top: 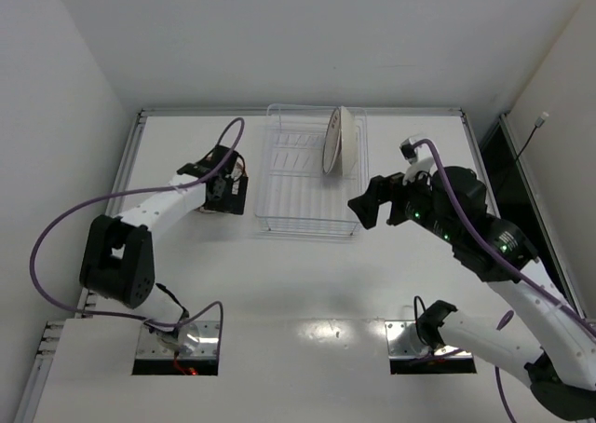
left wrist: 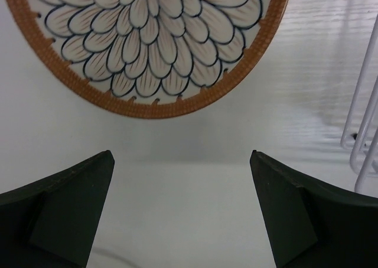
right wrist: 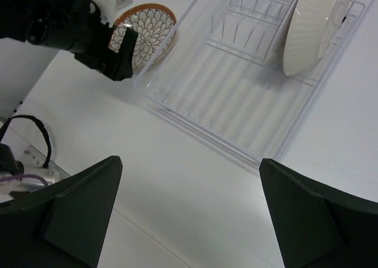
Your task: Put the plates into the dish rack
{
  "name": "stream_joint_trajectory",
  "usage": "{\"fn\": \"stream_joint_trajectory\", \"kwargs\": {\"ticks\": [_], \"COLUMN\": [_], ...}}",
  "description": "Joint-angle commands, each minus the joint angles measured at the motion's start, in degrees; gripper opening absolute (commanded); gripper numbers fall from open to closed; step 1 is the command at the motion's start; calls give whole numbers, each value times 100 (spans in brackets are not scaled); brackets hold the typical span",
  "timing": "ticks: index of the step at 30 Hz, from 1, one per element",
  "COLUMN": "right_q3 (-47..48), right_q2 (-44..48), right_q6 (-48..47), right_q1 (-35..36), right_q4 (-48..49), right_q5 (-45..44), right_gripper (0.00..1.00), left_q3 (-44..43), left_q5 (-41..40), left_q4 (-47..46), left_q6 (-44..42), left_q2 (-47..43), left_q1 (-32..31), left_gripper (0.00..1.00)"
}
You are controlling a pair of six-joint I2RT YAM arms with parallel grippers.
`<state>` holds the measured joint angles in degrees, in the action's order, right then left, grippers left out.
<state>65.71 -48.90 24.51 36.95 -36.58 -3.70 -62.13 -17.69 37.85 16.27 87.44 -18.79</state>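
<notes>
Grippers: the left gripper [left wrist: 182, 156] and the right gripper [right wrist: 190, 160] are both spread wide, with nothing between the fingers of either.
Left reach: the left gripper hangs low over the table [left wrist: 177, 126], pointed at the flat plate and just short of its near rim, not touching it.
Flat plate [left wrist: 147, 43]: orange-rimmed with a dark-outlined petal pattern. It lies face up on the table, just left of the dish rack and outside it.
Right reach: the right gripper is held above the table near the rack's near right corner, looking across the rack.
Dish rack [top: 289, 195]: clear, with thin upright dividers. It sits at the far middle of the table, between the two grippers.
Racked plate [right wrist: 316, 26]: stands on edge in the rack's far right part, its white ribbed underside toward the right wrist camera. Whether another plate stands behind it cannot be told.
</notes>
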Motion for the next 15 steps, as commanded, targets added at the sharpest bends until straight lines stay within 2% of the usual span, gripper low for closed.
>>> {"fn": "stream_joint_trajectory", "kwargs": {"ticks": [1, 4, 8, 15], "right_q3": [-84, -85, -85, -138], "right_q2": [223, 355, 408, 514], "right_q6": [-262, -394, -535, -597], "right_q1": [-12, -12, -12, -12], "right_q4": [-165, -297, -403, -219], "right_q5": [116, 116, 177, 633], "right_gripper": [100, 100, 100, 100], "left_q3": [-501, -642, -1002, -1573], "left_q5": [352, 941, 943, 890], "left_q4": [-259, -418, -480, -269], "left_q6": [-449, -598, -740, -792], "left_q2": [378, 783, 1257, 2267], "left_q1": [-2, 112, 112, 226], "left_gripper": [100, 94, 90, 76]}}
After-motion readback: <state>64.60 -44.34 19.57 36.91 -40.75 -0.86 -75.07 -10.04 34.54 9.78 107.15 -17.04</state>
